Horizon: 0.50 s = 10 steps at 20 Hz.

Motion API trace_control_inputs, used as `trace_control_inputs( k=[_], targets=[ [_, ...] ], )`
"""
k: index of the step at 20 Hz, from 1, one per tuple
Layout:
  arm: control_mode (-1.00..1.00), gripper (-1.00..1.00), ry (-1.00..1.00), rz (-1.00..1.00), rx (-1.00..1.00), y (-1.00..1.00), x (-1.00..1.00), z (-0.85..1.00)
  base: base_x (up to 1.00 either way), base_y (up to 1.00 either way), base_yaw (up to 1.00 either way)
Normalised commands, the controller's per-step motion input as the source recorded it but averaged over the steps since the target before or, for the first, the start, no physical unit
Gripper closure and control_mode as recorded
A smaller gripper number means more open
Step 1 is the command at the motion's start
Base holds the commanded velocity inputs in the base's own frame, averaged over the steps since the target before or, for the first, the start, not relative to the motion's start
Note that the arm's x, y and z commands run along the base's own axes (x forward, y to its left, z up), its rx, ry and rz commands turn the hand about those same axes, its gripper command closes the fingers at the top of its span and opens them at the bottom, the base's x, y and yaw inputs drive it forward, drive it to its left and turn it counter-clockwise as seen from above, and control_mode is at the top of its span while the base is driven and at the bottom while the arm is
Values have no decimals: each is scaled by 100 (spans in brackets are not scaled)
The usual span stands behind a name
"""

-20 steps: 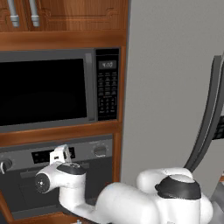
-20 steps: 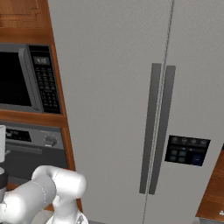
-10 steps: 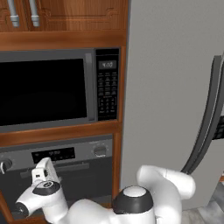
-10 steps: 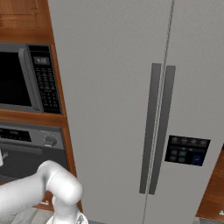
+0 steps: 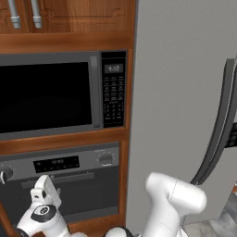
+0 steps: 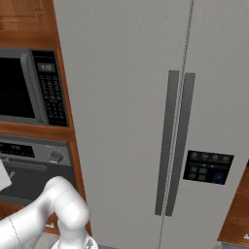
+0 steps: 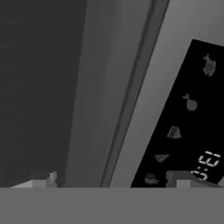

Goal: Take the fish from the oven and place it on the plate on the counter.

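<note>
Oven [image 5: 69, 185] door shut, contents hidden, so fish location can't tell. Gripper [image 7: 109, 181] right at the oven's bar handle [image 7: 127, 96] beside display [image 7: 183, 118], fingers spread, holding nothing. Microwave [image 5: 60, 92] above.

The oven [image 5: 65, 185] sits built into brown wood cabinetry [image 5: 65, 141], door shut, below the microwave [image 5: 55, 95].
</note>
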Motion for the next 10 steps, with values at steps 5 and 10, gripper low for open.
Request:
trace_control_inputs(
  k=[5, 10],
  targets=[
    [-100, -100, -19, -3, 4, 0, 43, -24, 0, 0, 0],
    [-100, -100, -11, -4, 5, 5, 45, -4, 0, 0, 0]
  ],
)
